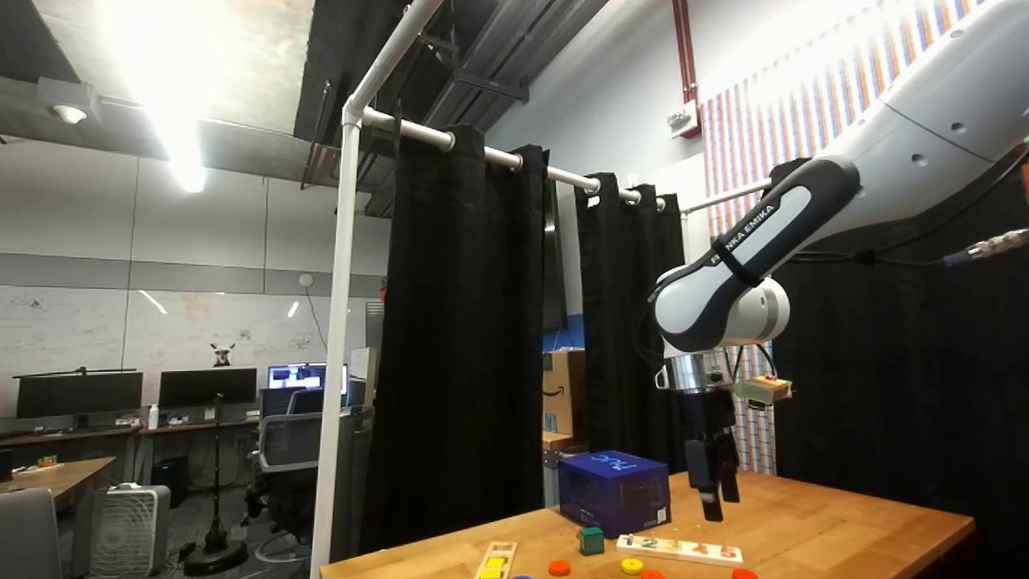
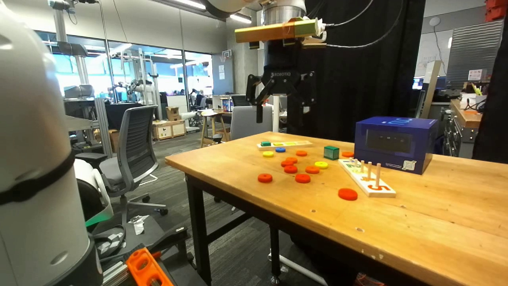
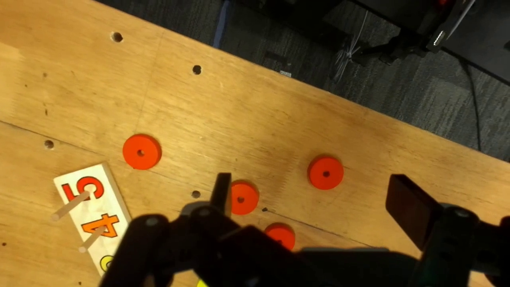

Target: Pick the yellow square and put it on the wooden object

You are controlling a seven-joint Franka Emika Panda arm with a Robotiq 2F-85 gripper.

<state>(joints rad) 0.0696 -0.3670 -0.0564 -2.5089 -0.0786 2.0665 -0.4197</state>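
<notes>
Small flat yellow squares sit on a narrow pale wooden strip near the table's far edge; one yellow square shows in both exterior views. I cannot tell whether each is a loose block or paint. This strip is the likeliest wooden object and also shows in an exterior view. A green piece sits at one end of it. My gripper is open and empty, pointing down well above the tabletop. The strip is out of view in the wrist view.
Red and orange discs, yellow discs and a blue disc lie scattered on the table. A numbered board with upright pegs lies by the dark-blue box. A green cube stands nearby.
</notes>
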